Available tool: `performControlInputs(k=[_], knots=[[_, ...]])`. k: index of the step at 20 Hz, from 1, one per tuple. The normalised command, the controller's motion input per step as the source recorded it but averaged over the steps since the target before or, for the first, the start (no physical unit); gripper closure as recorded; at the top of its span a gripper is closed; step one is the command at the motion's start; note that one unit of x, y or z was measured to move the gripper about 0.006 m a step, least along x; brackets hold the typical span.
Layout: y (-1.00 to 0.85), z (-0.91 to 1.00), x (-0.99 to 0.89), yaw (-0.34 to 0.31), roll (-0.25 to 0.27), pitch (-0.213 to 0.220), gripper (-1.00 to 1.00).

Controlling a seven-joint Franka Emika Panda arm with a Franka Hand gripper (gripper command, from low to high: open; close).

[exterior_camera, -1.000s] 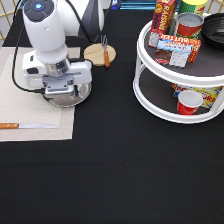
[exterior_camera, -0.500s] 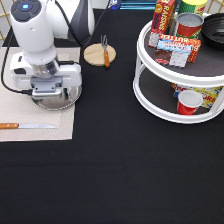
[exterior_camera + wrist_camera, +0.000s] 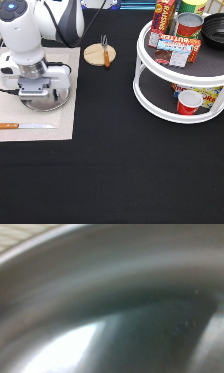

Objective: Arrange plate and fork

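The shiny silver plate [image 3: 56, 103] lies low over the beige placemat [image 3: 67, 122] at the exterior view's left. My gripper [image 3: 38, 96] is directly over the plate, hides most of it, and is wide open. The wrist view is filled by the plate's shiny inside [image 3: 112, 310], with a strip of placemat [image 3: 12, 235] past its rim. The fork [image 3: 105, 50], with silver tines and an orange-brown handle, lies across the round tan wooden coaster [image 3: 95, 56] at the exterior view's top, apart from the gripper.
A knife [image 3: 25, 126] with a wooden handle lies on the placemat below the plate. A white two-tier turntable [image 3: 150, 95] at the exterior view's right carries cans, boxes and a red cup [image 3: 189, 102]. The tablecloth is black.
My gripper and the plate have moved together toward the exterior view's left and slightly down over the placemat. The fork, coaster and knife have not moved.
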Motion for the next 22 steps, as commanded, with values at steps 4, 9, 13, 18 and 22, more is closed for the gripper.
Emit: performControlInputs(k=[4,9,13,18,22], knots=[[-0.93,0.01,0.00,0.000,0.060,0.000,-1.00],[-0.84,0.03,0.04,0.000,0.073,0.007,-1.00],[-0.73,0.01,0.08,0.000,0.064,0.006,-1.00],[-0.30,0.06,0.07,0.000,0.027,0.023,-1.00],[0.08,0.58,-0.01,0.001,-0.008,0.000,-1.00]])
